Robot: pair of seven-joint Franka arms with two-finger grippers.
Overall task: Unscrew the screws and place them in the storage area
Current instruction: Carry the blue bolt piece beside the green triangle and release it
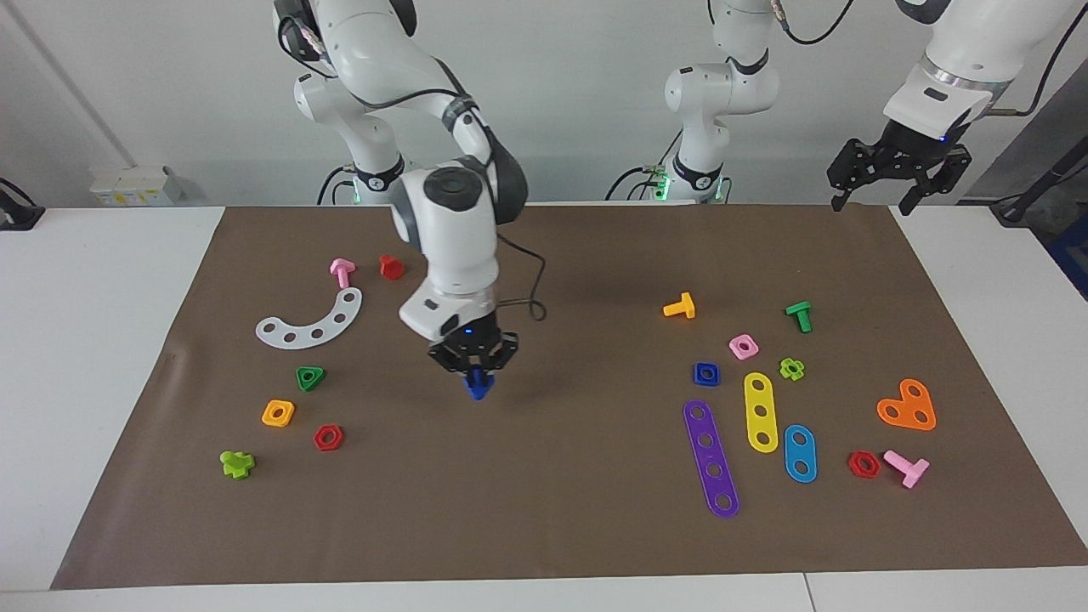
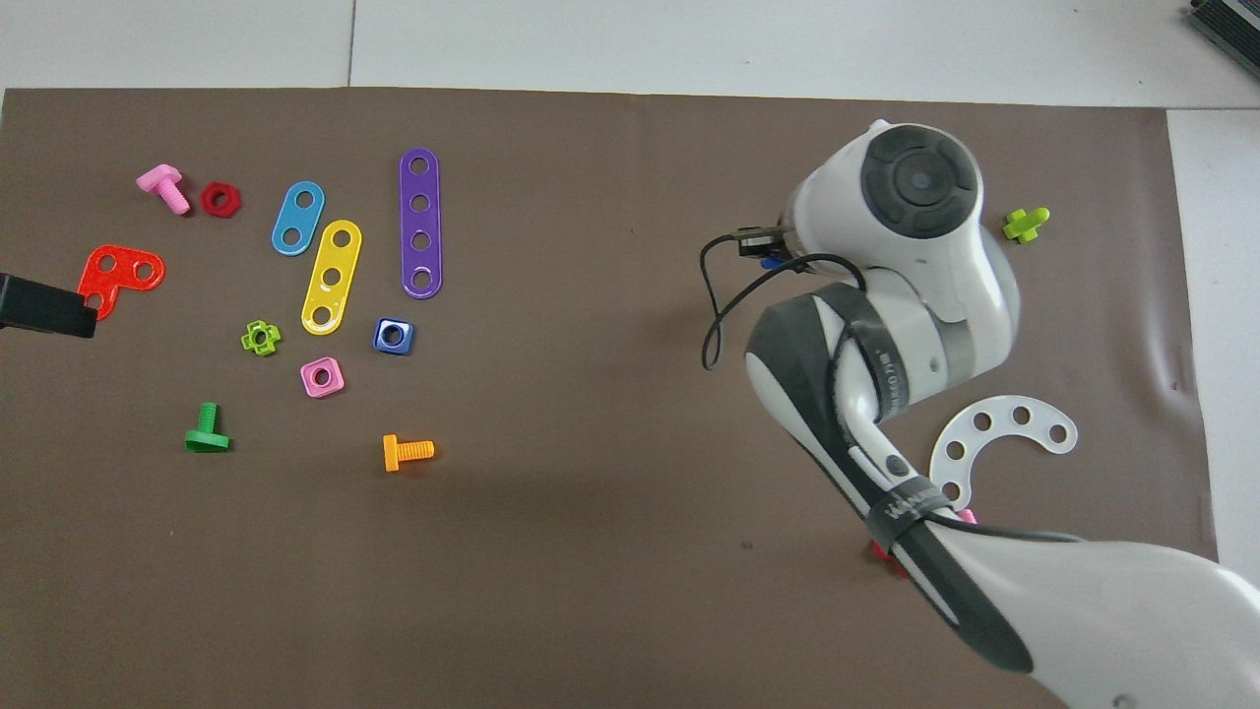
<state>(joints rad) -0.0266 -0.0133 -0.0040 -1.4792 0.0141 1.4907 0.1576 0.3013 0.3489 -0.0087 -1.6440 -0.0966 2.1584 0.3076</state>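
Observation:
My right gripper (image 1: 478, 376) is shut on the dark-blue screw (image 1: 478, 388), which hangs head down well above the brown mat (image 1: 544, 510). It is beside the storage area, toward the left arm's end. The storage area holds a green triangle nut (image 1: 310, 377), an orange square nut (image 1: 278, 413), a red hexagon nut (image 1: 328, 437) and a white curved strip (image 1: 310, 323). In the overhead view the right arm hides the nuts and most of the screw; the white strip (image 2: 1004, 433) shows. My left gripper (image 1: 875, 202) waits open and empty above the mat's corner, and its tip (image 2: 44, 307) shows in the overhead view.
A lime cross nut (image 1: 236, 463), a pink bolt (image 1: 342, 272) and a red piece (image 1: 391, 267) lie near the storage area. Toward the left arm's end lie purple (image 1: 711, 457), yellow (image 1: 761, 411) and blue (image 1: 800, 453) strips, a blue square nut (image 1: 705, 373), an orange bolt (image 1: 680, 307) and a green bolt (image 1: 799, 315).

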